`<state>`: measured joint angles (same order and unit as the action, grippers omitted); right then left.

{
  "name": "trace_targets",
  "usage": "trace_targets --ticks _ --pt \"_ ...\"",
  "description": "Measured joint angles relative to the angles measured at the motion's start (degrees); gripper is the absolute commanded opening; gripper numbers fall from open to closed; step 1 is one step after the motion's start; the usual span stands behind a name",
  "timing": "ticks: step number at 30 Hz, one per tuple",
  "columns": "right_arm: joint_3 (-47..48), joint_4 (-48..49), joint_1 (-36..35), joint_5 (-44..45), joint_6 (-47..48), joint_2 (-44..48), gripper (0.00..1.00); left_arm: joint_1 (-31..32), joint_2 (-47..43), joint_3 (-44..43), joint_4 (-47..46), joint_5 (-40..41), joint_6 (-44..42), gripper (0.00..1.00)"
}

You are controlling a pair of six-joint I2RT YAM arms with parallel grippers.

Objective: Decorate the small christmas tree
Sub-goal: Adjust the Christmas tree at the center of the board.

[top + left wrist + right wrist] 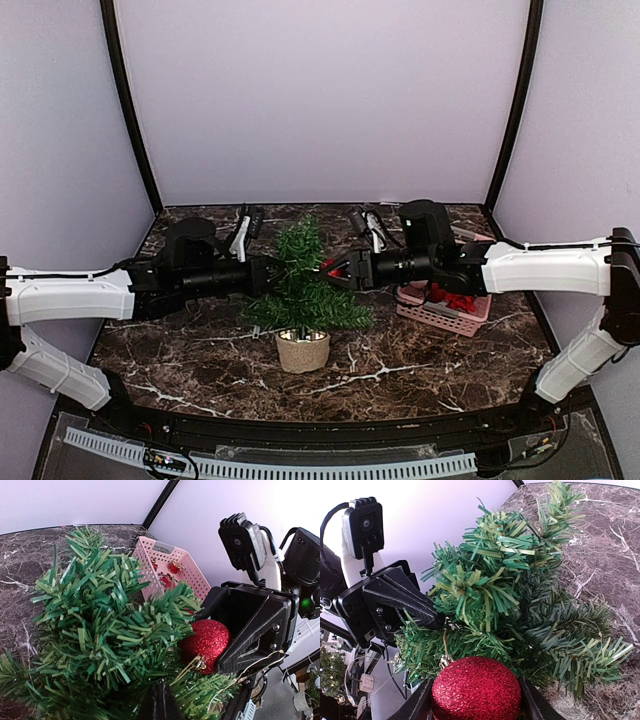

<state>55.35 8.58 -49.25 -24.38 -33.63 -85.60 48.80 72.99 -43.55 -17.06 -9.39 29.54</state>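
Tree: we see the small christmas tree (300, 290) upright, centre of the counter (440, 360).
Right tool (337, 268): grasping a red ball (476, 690), tree touching at 9 o'clock.
Left tool (274, 272): clenched among branches, tree at 3 o'clock.

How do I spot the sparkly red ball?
Find the small bushy green christmas tree standing mid-table. At its right side, the right gripper holds a glittery red ball ornament. The other red ornaments lie in the pink plastic basket.
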Motion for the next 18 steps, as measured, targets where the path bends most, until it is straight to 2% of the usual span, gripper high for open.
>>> trace_targets --ticks 18 --pt "0.04 -0.02 -0.92 2.95 0.57 0.0 0.42 0.0 0.0 0.0 0.02 1.49 -0.68 0.0"
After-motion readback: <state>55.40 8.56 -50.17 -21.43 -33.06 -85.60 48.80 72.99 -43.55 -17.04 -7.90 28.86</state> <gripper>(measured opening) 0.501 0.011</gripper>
